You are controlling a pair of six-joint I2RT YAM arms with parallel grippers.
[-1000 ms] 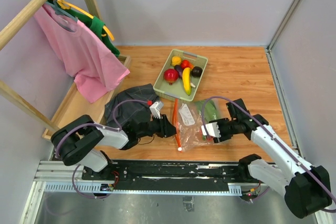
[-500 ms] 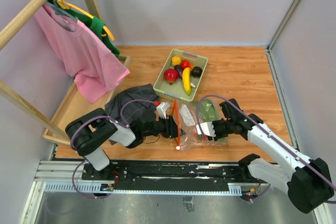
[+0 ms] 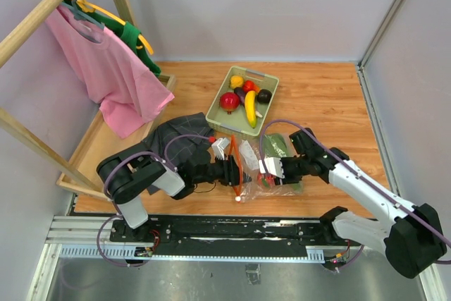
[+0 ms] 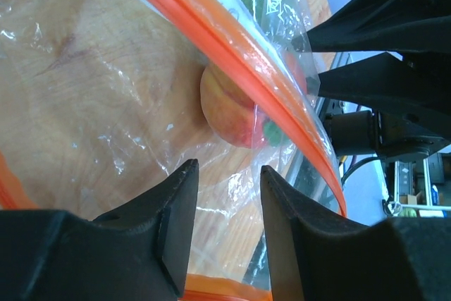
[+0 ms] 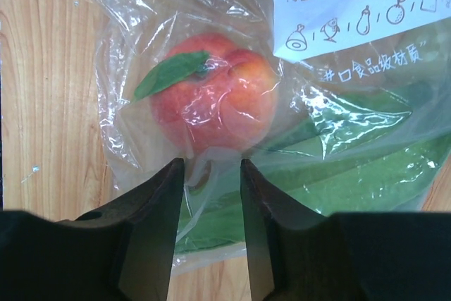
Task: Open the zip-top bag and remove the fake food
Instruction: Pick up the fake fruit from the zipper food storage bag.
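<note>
On the far left a pink shirt [image 3: 106, 75] hangs from a wooden rail [image 3: 42, 12], and a dark cloth [image 3: 173, 142] lies on the table [image 3: 324, 103] just beside the left arm. The left gripper [image 4: 227, 174] lies low at the orange zip strip [image 4: 232, 40], its jaws released, and the strip, clear film and wood show in the gap. The zip-top bag [image 3: 252, 154] lies flat on the table between the two grippers; inside are a peach [image 5: 215, 100] (with one green leaf) and a green leafy piece [image 5: 352, 167], near the white label [image 5: 366, 12]. The right gripper [image 5: 211, 163] is over the peach, also released, with loose film between its fingers. Behind the bag, a pale green tray [image 3: 218, 107] holds the other fake food [image 3: 230, 101], among it a banana [image 3: 249, 107].
</note>
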